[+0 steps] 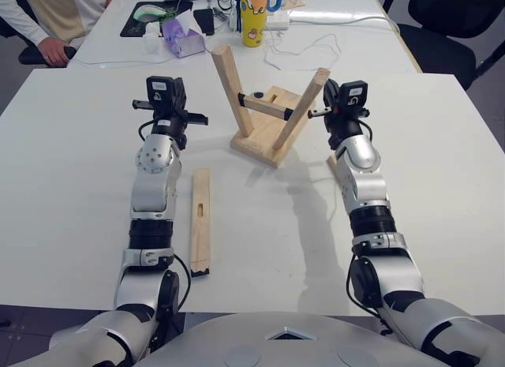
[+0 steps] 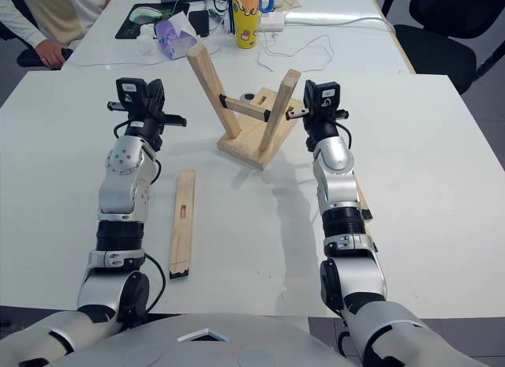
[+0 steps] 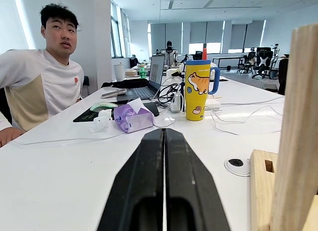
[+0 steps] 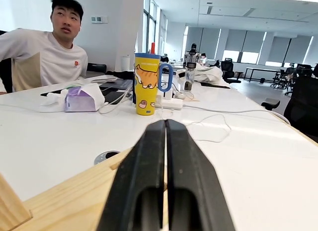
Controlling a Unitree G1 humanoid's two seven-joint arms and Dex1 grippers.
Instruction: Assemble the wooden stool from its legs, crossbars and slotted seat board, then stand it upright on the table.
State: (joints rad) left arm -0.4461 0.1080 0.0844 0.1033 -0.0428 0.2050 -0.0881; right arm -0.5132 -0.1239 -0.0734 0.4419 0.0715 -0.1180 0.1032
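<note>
Head views: the partly built stool (image 1: 268, 118) sits mid-desk, upside down. Its seat board (image 1: 256, 146) lies flat on the desk (image 1: 79, 185), with two legs rising from it, the left leg (image 1: 231, 87) and the right leg (image 1: 304, 110), both leaning outward. One crossbar (image 1: 264, 106) spans between them, each end seated in a leg. A loose leg (image 1: 200, 217) with a slot in its face lies flat beside the left forearm, well apart from the stool. A further wooden piece (image 2: 362, 203) lies partly hidden under the right forearm.

Wrist views: these show the finger state, which the head views leave unclear. The left hand (image 3: 164, 136) is closed, fingers pressed together on nothing; it is raised near the left leg and apart from it. The right hand (image 4: 165, 126) is likewise closed and empty, over the seat board just beside the right leg; contact cannot be determined.

Containers, on the far desk (image 3: 59, 156): a yellow mug (image 4: 147, 82) stands upright, contents not visible. A purple tissue pack (image 4: 82, 99) has a white tissue protruding from its top
</note>
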